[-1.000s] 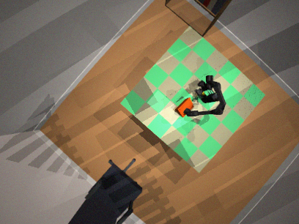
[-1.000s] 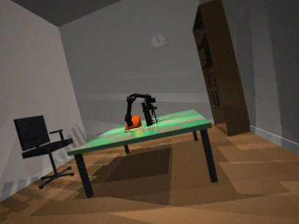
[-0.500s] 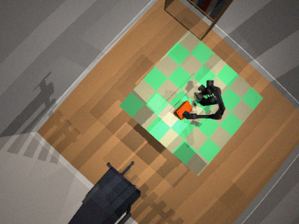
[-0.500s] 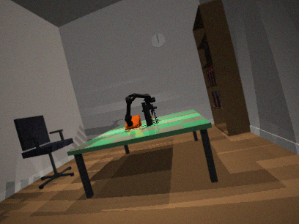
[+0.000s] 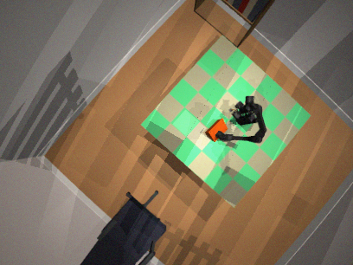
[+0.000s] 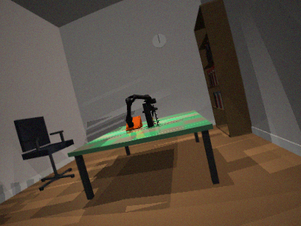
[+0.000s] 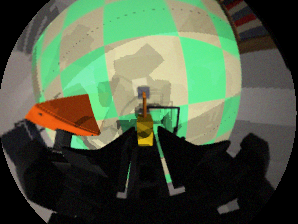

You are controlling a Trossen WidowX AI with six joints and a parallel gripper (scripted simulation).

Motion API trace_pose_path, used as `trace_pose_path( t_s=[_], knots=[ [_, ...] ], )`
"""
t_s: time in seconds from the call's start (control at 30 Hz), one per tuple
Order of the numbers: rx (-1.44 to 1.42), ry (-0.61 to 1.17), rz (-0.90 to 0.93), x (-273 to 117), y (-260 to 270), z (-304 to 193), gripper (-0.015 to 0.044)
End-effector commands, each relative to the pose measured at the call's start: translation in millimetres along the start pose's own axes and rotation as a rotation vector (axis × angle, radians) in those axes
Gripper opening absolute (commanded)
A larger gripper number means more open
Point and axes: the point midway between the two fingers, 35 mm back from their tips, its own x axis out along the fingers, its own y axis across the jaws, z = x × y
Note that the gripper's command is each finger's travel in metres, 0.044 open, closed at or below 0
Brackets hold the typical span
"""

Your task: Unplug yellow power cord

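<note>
A yellow plug point(image 7: 145, 135) shows in the wrist view, between and beyond the fingertips. My gripper point(image 5: 245, 114) point(image 6: 150, 125) point(image 7: 147, 128) is partly open and points down at the table, with a narrow gap on each side of the plug. A thin orange-brown piece point(image 7: 145, 104) runs from the plug to a small grey block point(image 7: 143, 92). A thin black angled line point(image 7: 164, 107) lies to its right. I cannot make out the power strip clearly, nor whether the plug sits in it. The fingers hide part of that area.
An orange block point(image 5: 215, 128) point(image 6: 138, 122) point(image 7: 70, 114) stands by the arm's base, left of the fingers in the wrist view. The green and beige checkered table point(image 5: 208, 61) point(image 6: 184, 130) point(image 7: 140, 17) lies under everything. A bookshelf point(image 6: 236, 74) and a chair point(image 6: 33, 133) stand off the table.
</note>
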Motion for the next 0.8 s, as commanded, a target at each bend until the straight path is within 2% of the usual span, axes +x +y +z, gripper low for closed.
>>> trace_pose_path(
  t_s=[0.0, 0.5, 0.6, 0.77],
  knots=[
    [-0.010, 0.008, 0.003, 3.1, 1.7, -1.6, 0.0160],
    [-0.010, 0.008, 0.003, 13.7, 1.7, -1.8, 0.0160],
    [-0.001, 0.002, 0.001, 11.5, 0.3, -0.9, 0.0081],
    [-0.001, 0.002, 0.001, 11.5, 0.3, -0.9, 0.0048]
  ],
)
